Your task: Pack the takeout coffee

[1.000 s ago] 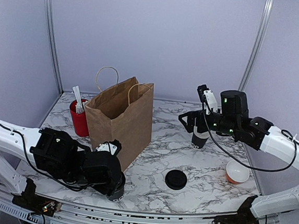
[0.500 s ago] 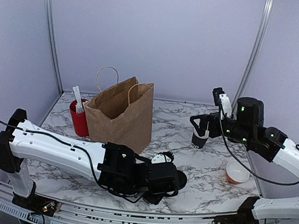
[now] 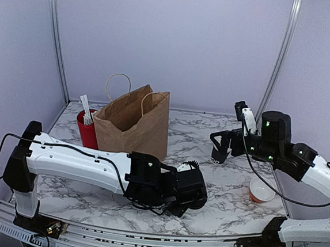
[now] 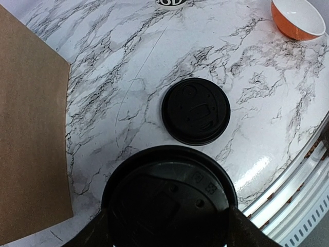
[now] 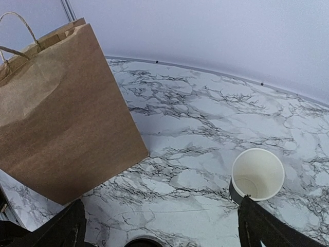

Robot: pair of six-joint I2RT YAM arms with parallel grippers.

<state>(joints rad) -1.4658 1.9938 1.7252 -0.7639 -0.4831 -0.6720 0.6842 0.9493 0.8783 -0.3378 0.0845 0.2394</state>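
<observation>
The paper bag [image 3: 132, 129] stands at ten o'clock on the marble counter [image 3: 173, 159], unmoved. The left tool [image 4: 169, 231] has swung from the bag's near corner to six o'clock. It pinches a black lid-topped thing [image 4: 169, 195], body hidden, over the loose lid [image 4: 195, 110]. The right tool [image 5: 162, 226], spread wide, has drawn back toward three o'clock. The takeout coffee [image 5: 257, 177] stands open-topped at two o'clock, just ahead of one finger, ungripped. Lidding looks likely next; bagging remains undone.

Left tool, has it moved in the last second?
Yes. The left tool, gripping a lidded cup, has swung to its right, from the paper bag's near corner to the loose black lid.
</observation>
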